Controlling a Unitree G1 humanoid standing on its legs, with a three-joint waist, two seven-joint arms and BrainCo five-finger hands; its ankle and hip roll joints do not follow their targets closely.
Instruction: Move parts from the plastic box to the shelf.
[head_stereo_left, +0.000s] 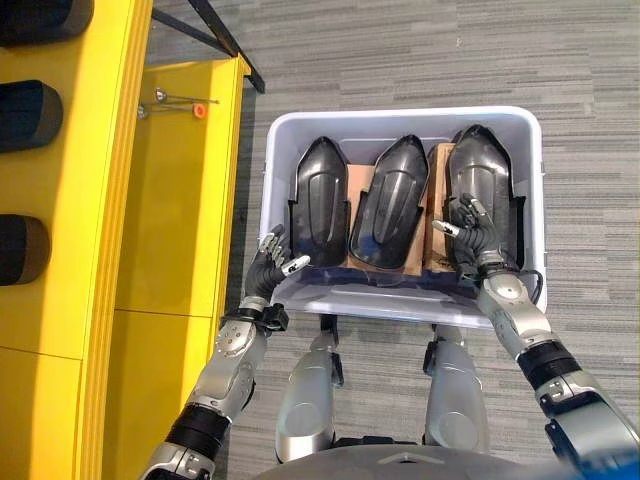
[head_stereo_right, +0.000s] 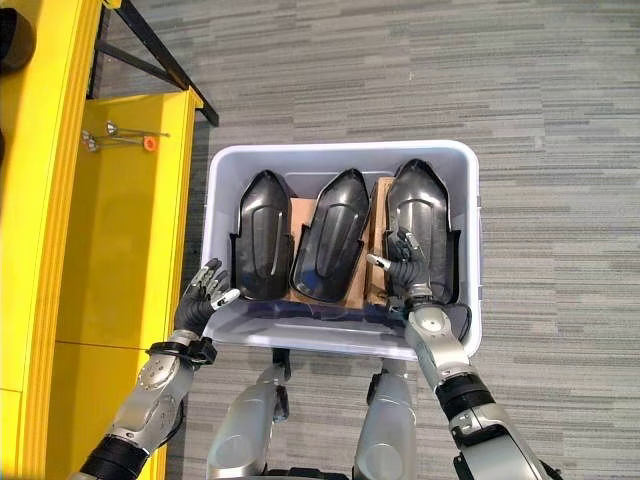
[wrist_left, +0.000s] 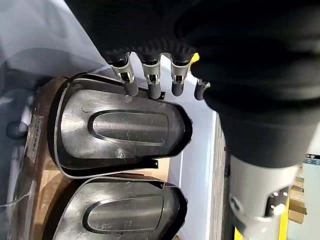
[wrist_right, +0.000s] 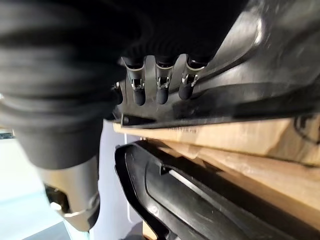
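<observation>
Box: a pale plastic box (head_stereo_left: 400, 125) stood on the grey carpet floor (head_stereo_left: 450, 50), just beside a yellow shelf (head_stereo_left: 170, 200) on the robot's left.
Parts: three black moulded parts lay side by side inside the box, pointed ends away from the robot: a left part (head_stereo_left: 320, 200), a middle part (head_stereo_left: 390, 200) and a right part (head_stereo_left: 482, 185).
Packing: brown cardboard (head_stereo_left: 358, 185) showed between and under the parts.
Left hand: the left hand (head_stereo_left: 272, 262) hovered at the box's near left corner, fingers spread and relaxed, holding nothing. In the left wrist view its fingertips (wrist_left: 131, 87) sat just above the edge of the left part; contact could not be confirmed.
Right hand: the right hand (head_stereo_left: 468, 232) was inside the box, over the near end of the right part. Its fingers were extended, with the thumb set apart. In the right wrist view the fingers (wrist_right: 161, 90) lay against the part's rim above the cardboard; no closed grasp was visible.
Shelf: a small metal item with an orange tip (head_stereo_left: 185, 102) lay on the yellow shelf's far end.
</observation>
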